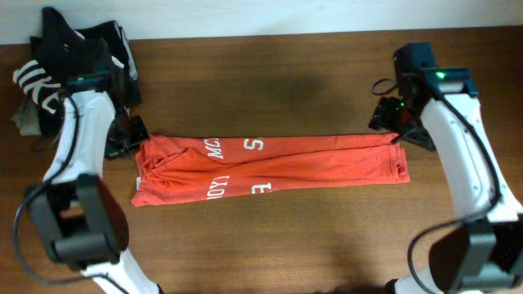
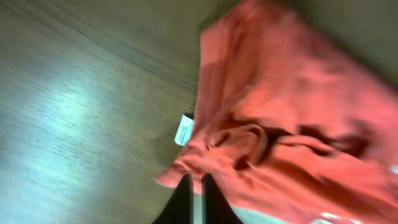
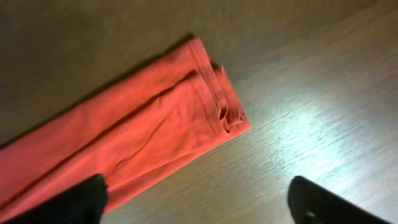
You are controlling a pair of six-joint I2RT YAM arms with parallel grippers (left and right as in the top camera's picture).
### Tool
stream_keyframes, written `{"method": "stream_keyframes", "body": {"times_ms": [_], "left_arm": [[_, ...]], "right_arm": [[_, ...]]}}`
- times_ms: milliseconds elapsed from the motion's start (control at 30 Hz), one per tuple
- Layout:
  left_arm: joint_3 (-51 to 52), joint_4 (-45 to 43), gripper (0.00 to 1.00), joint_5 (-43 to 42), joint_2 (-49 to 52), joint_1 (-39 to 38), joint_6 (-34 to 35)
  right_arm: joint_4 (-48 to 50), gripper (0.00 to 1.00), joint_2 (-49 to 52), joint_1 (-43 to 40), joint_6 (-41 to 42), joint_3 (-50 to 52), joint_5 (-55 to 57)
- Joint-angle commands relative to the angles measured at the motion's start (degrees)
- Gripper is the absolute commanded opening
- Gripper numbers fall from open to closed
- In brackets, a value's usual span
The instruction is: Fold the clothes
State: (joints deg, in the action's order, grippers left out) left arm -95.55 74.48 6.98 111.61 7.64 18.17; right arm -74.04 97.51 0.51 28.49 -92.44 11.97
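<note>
The red-orange T-shirt (image 1: 270, 167) lies on the table folded lengthwise into a long strip, with white lettering showing near its middle. In the left wrist view the shirt (image 2: 292, 124) is bunched at the collar end, and its white neck label (image 2: 183, 129) sticks out. My left gripper (image 1: 129, 137) sits at the strip's left end. Its fingers (image 2: 194, 180) are shut, with the tips hovering above the fabric edge. My right gripper (image 1: 394, 124) is by the strip's right end. Its fingers (image 3: 196, 193) are wide open and empty over bare wood, beside the shirt's hem end (image 3: 137, 124).
A black shirt with white letters (image 1: 57, 57) is heaped at the back left corner, with a pale garment (image 1: 23, 116) beside it. The brown wooden table (image 1: 270, 73) extends behind and in front of the strip.
</note>
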Motion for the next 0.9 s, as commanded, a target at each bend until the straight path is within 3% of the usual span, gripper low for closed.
{"method": "stream_keyframes", "body": {"times_ms": [0,33,133,233,267,333,433,533,633,867], "left_arm": [[-0.94,0.20,0.34,-2.27,-2.78,-0.02,0.44],[-0.81,0.63,0.45,-2.25,-2.73,-0.02,0.44],[-0.81,1.57,0.59,-2.25,-2.73,-0.02,0.44],[-0.81,1.55,0.93,-2.27,-2.73,-0.02,0.46],[-0.81,1.53,0.99,-2.29,-2.73,-0.02,0.46],[-0.81,1.55,0.99,-2.54,-2.73,-0.02,0.44],[-0.81,1.29,0.99,-6.34,-2.73,-0.02,0.46],[-0.81,1.27,0.99,-7.28,-2.73,-0.02,0.44],[-0.81,1.22,0.99,-7.26,-2.73,-0.02,0.44],[-0.81,1.49,0.99,-7.26,-2.73,-0.22,0.44]], "right_arm": [[0.31,0.99,0.66,-0.59,-2.38,-0.09,2.25],[0.33,0.99,0.96,-1.14,-2.69,-0.09,2.54],[0.72,0.99,1.97,-4.22,-2.73,-0.07,3.80],[2.89,0.99,3.39,-9.53,-2.75,-0.07,3.72],[3.69,0.99,4.02,-11.32,-2.82,-0.04,3.52],[6.60,0.99,5.53,-15.37,-9.18,0.09,-2.99],[9.18,0.99,9.42,-20.13,-24.17,0.11,-22.40],[9.62,0.99,14.21,-22.80,-25.38,0.11,-27.50],[9.49,0.99,17.94,-23.19,-31.91,0.20,-34.01],[10.01,0.99,21.86,-23.52,-32.79,0.28,-33.27]]}}
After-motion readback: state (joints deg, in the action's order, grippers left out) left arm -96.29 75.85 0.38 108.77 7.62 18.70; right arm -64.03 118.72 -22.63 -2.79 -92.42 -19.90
